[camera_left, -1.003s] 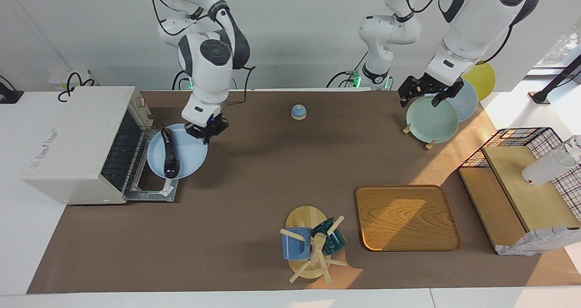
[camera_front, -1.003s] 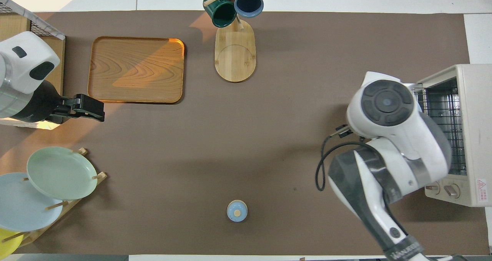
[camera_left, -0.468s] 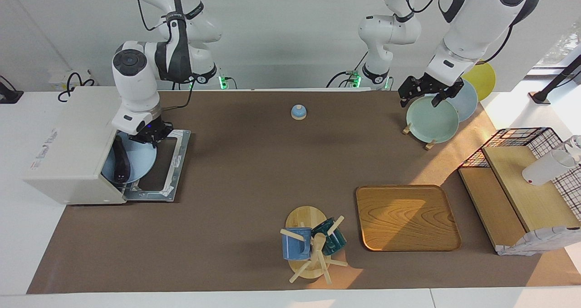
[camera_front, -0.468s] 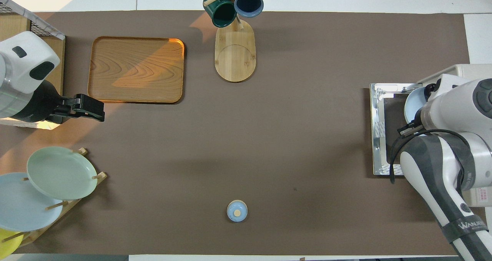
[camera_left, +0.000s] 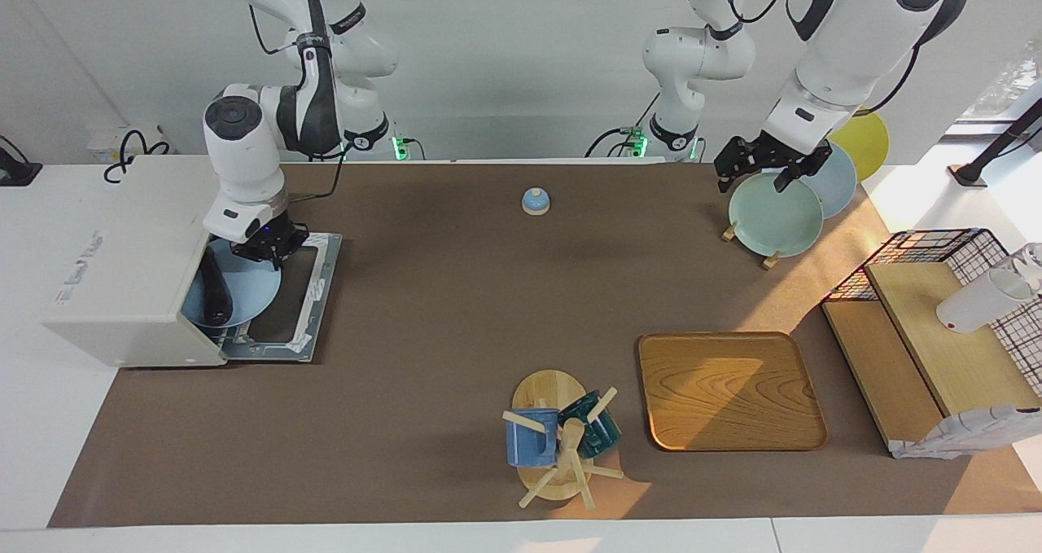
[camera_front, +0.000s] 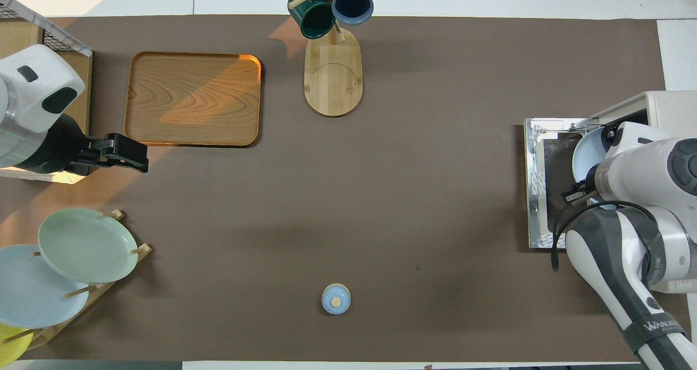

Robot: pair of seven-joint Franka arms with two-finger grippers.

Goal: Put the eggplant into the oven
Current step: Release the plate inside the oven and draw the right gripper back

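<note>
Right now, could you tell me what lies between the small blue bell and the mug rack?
Nothing: between the bell and the mug rack only the bare brown table, clearest overhead.

The oven (camera_left: 122, 268) is a boxy white toaster oven at the right arm's end of the table, its mouth turned toward the table's middle. Its door (camera_left: 301, 292) is dropped fully open and lies flat on the brown mat in front of it, a metal frame around dark glass. The eggplant (camera_left: 215, 288) is slim, glossy and nearly black. It lies lengthwise on a pale blue plate (camera_left: 248, 292), across the plate's middle. The plate sits in the oven's mouth, part of it under the white top and the rest sticking out over the open door.
</note>
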